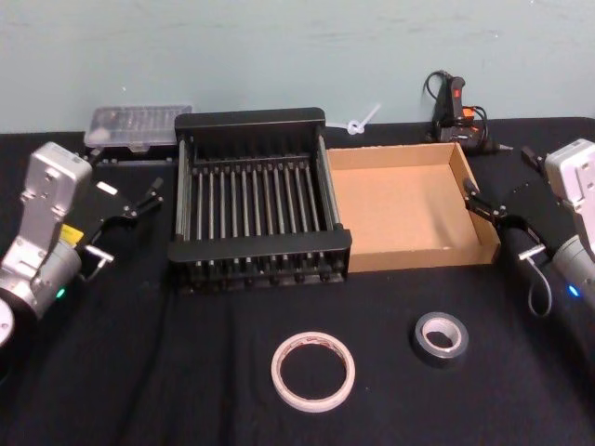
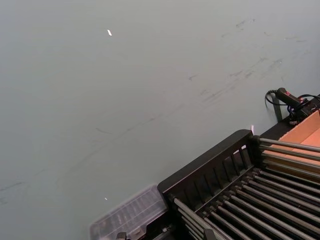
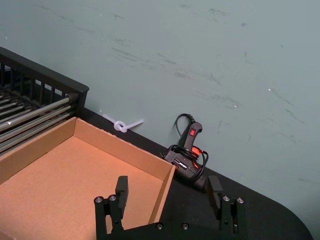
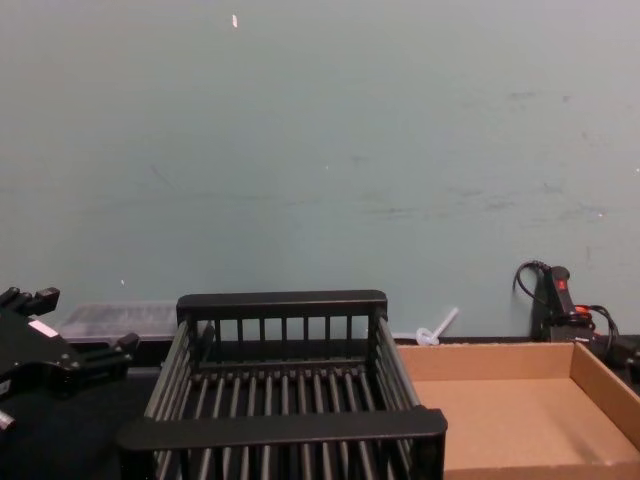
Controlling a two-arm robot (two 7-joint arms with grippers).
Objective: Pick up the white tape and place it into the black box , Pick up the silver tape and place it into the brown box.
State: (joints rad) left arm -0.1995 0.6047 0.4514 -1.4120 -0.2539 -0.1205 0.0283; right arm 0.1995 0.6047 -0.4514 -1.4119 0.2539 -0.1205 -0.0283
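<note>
While both rolls lie untouched at the near edge of the black-clothed table (image 1: 232, 409), nothing of the job looks done yet. The left gripper (image 1: 125, 216) hangs at nine o'clock of the black slatted plastic crate (image 1: 256, 200), jaws spread, nothing between them. The right gripper (image 1: 485, 216) sits at three o'clock of the shallow tan cardboard tray (image 1: 409, 209), fingers (image 3: 121, 190) parted wide and empty, one hanging over the tray's corner wall.

Down front, the flat white tape roll with faint red print (image 1: 313, 370) lies on its side at six o'clock of the crate. The small dull grey-silver duct tape roll with a pale core (image 1: 440, 338) lies just to its right, at six o'clock of the tray, also flat. The two are near each other but apart.

Risks, as I judge them: both rolls lie flat and low, so a finger has to drop into the hole or straddle the rim; come down off-centre and the roll skates away on the cloth. The white one is thin-walled and may squash or tip in the pinch. The crate's bottom is open bars, so a roll let go on edge could wedge between them. And with the rolls as neighbours, two arms descending together could clash.
</note>
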